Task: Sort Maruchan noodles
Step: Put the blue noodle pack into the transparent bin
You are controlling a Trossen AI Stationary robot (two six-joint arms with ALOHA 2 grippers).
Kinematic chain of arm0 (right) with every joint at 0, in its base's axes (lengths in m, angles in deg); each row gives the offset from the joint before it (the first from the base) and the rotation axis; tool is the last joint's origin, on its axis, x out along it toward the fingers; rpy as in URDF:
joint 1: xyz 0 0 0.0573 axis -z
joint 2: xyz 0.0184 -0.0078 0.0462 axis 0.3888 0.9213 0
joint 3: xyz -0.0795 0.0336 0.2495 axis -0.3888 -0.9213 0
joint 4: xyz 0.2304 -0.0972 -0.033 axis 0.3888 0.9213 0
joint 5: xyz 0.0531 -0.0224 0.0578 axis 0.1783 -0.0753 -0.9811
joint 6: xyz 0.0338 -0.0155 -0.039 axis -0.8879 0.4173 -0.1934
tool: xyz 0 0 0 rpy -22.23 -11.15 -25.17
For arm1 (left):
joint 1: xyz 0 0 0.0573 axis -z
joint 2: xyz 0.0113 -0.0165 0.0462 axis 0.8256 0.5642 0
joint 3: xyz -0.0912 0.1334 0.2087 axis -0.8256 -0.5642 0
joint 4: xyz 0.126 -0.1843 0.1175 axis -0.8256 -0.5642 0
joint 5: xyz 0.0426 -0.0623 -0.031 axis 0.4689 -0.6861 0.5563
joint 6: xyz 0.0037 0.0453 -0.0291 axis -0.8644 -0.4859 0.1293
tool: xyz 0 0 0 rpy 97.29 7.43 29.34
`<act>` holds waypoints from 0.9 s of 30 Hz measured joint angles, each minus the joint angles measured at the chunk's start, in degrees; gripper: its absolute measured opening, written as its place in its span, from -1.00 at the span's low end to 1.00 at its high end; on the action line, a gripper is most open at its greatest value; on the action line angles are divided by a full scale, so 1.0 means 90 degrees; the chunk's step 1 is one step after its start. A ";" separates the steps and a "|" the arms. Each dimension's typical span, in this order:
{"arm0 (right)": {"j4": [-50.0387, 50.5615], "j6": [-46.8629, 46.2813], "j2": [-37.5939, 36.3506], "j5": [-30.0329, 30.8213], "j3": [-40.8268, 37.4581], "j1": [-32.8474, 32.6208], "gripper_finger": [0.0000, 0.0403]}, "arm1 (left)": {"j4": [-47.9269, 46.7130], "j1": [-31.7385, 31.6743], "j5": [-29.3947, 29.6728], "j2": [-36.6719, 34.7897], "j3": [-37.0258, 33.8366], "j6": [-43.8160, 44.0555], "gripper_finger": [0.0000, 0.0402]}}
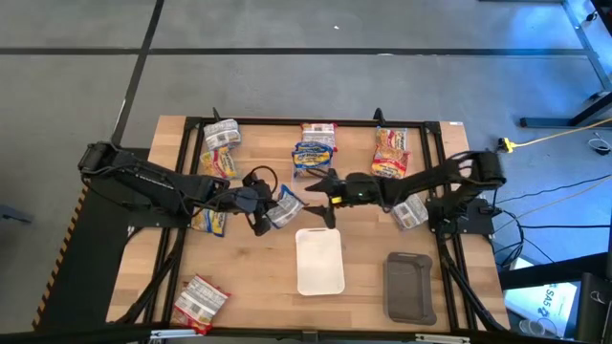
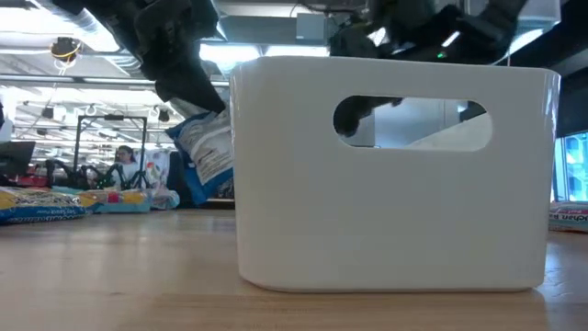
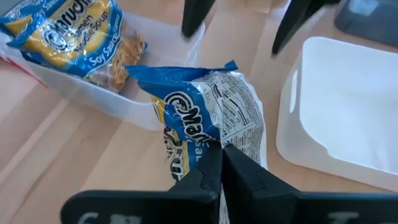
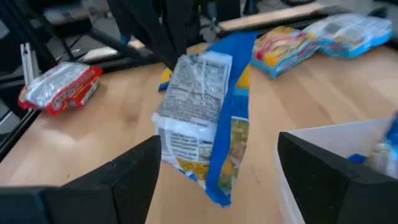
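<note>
Left claw (image 3: 221, 163) pinched tight on blue-yellow packet (image 3: 208, 121), aloft above desk (image 1: 249, 277) beside white tray (image 1: 319, 260). Right claw (image 4: 214, 163) spread wide, empty, facing it. Light, crinkly, slippery: best gripped along a flat sealed edge.

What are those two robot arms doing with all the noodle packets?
They are sorting ramen. The left hand is shut on a blue packet and holds it up off the table, beside the white tray. The right hand is open and points at that packet from the other side, not touching it. More packets lie around the table, and a grey tray sits near the white one.
</note>
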 joint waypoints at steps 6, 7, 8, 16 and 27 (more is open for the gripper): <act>-0.0014 -0.0099 0.0534 -0.0634 0.0624 0.0049 0.49 | 0.0043 0.0048 0.0079 -0.0001 0.0000 -0.0070 -1.00; 0.0070 -0.0119 0.0586 -0.0685 0.0699 0.0044 0.49 | 0.0068 0.0066 0.0112 -0.0001 0.0000 -0.0124 -1.00; 0.0137 -0.0141 0.0643 -0.0700 0.0775 0.0044 0.49 | 0.0102 0.0082 0.0130 -0.0001 0.0000 -0.0161 -1.00; 0.0367 -0.0282 0.0880 -0.0578 0.0969 0.0047 0.49 | 0.0358 0.0219 0.0177 -0.0001 0.0000 -0.0338 -1.00; 0.0059 -0.0294 0.0933 -0.1005 0.0968 0.0044 0.49 | 0.0789 0.0491 0.0605 -0.0001 0.0000 -0.0666 -1.00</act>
